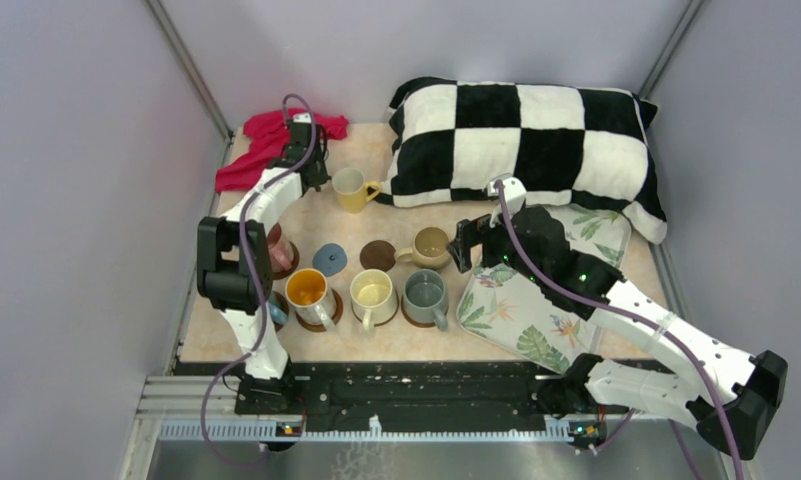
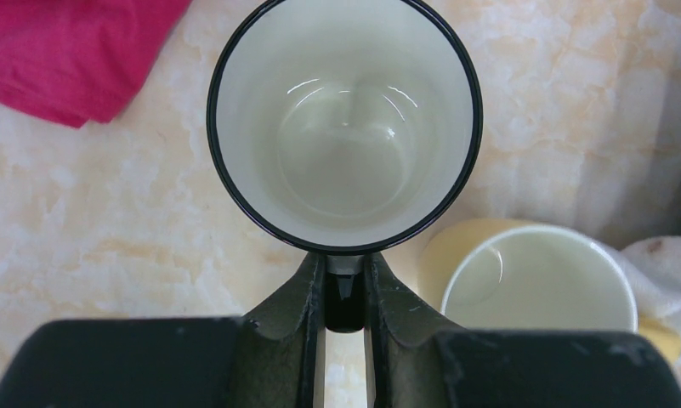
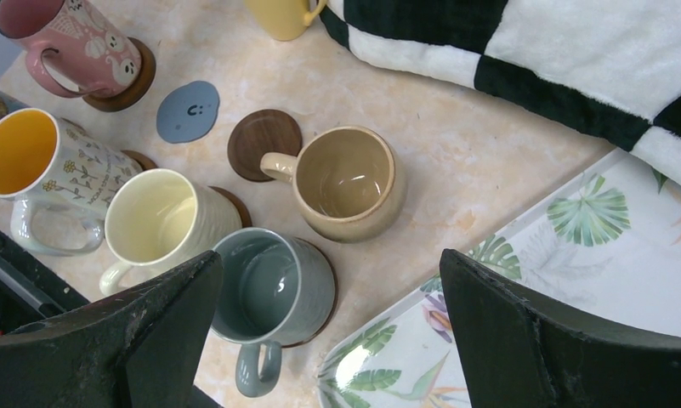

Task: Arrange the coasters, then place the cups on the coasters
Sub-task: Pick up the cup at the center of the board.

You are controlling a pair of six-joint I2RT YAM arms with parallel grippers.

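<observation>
Top external view: the left gripper [image 1: 306, 152] is at upper left, near the red cloth [image 1: 276, 135] and the yellow mug [image 1: 351, 188]; what it holds is hidden here. The right gripper [image 1: 466, 245] hovers at centre beside the tan mug [image 1: 431, 245], with its arm over the leaf-print tray [image 1: 536, 330]. The blue-grey coaster [image 1: 329, 259] and the dark brown coaster [image 1: 378, 255] lie bare. The orange-lined mug [image 1: 306, 290], cream mug [image 1: 372, 292] and grey mug [image 1: 425, 293] stand in a row at lower centre, each on a brown disc.

Left wrist view: the jaws are clenched on the near side of a white black-rimmed mug [image 2: 345, 127] at upper centre. They hold the handle, not the rim. The yellow mug sits at lower right, close to it.

Right wrist view: the jaws are spread wide with nothing between them, above the grey mug. The tan mug stands at centre, off the dark brown coaster, with only its handle over the disc's edge. The pink mug [image 3: 73, 42] at upper left is seated on its coaster.

Risks, as judged: the narrow one-sided pinch may let the white mug swing or slip in transit. A low carry could clip the yellow mug. A misjudged descent by the right gripper could strike the grey mug or push the tan mug further from its disc.
</observation>
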